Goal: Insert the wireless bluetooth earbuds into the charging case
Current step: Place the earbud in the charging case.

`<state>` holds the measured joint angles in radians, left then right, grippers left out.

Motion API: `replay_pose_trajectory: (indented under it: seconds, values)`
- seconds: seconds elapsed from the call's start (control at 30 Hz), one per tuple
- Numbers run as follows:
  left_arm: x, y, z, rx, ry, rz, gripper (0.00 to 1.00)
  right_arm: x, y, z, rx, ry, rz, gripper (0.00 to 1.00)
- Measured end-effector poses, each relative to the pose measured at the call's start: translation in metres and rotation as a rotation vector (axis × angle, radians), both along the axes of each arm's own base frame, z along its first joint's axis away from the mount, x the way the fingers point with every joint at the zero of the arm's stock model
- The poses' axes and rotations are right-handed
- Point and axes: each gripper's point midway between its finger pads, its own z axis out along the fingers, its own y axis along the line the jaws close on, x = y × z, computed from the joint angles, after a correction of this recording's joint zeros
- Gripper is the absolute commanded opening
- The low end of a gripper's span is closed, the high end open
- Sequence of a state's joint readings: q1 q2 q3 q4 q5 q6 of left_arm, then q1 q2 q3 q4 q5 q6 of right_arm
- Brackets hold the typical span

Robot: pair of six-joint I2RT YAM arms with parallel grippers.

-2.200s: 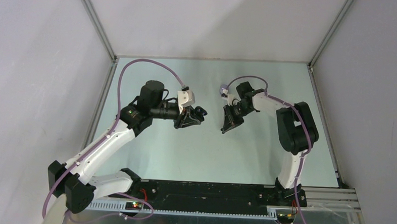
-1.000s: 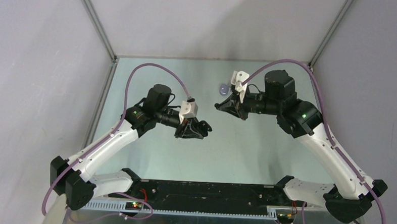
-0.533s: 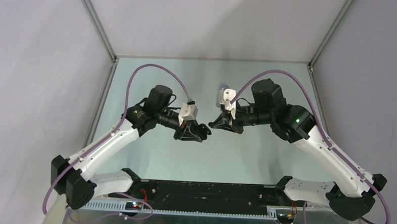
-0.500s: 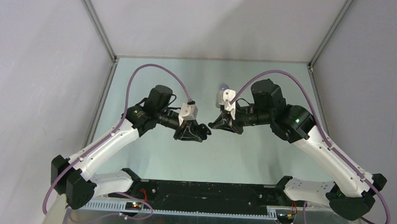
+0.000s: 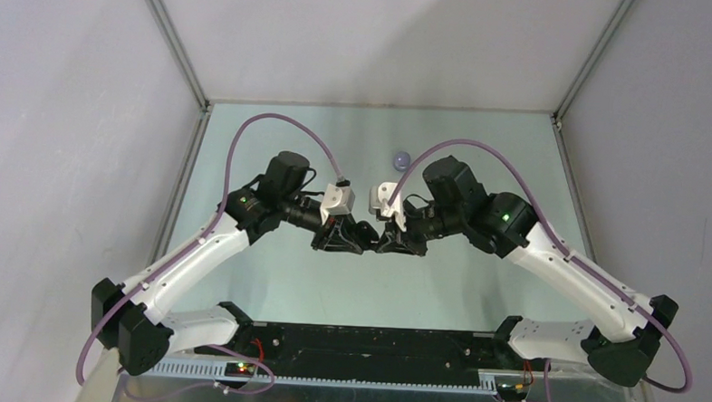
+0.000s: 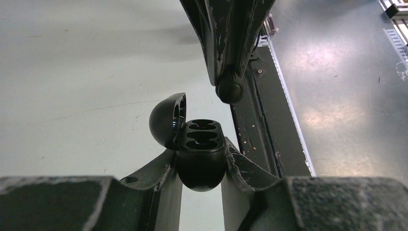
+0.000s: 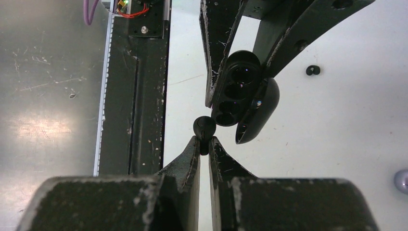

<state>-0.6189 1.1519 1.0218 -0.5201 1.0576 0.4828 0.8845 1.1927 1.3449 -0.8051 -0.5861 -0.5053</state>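
Swung inward, right gripper point(image 7: 203, 143) pinches a black earbud point(image 7: 204, 127) beside the case point(image 6: 202, 169) left gripper point(image 6: 201, 153) clamps.

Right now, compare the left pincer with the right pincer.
The left pincer is shut on the open charging case, jaws spread round its body; the right pincer is shut on a tiny black earbud, jaws almost meeting. The left points rightward, the right leftward. Both grip black things, tips facing.

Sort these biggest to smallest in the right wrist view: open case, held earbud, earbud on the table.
1. charging case
2. held earbud, in the right gripper
3. loose earbud on the table; it lies farther off, so it may only look smaller.
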Motion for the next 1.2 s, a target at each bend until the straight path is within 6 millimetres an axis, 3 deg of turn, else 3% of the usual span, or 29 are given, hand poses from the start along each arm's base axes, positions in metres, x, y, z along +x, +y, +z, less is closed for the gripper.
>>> replay_pose_trajectory:
  seconds: [0.9, 1.2]
  values:
    - [0.002, 0.002, 0.000, 0.010, -0.011, 0.021, 0.08, 0.019, 0.019, -0.015, -0.061, -0.059, -0.122, 0.07]
    - [0.002, 0.003, 0.000, 0.015, -0.012, 0.027, 0.08, 0.016, 0.022, -0.016, -0.064, -0.073, -0.114, 0.25]
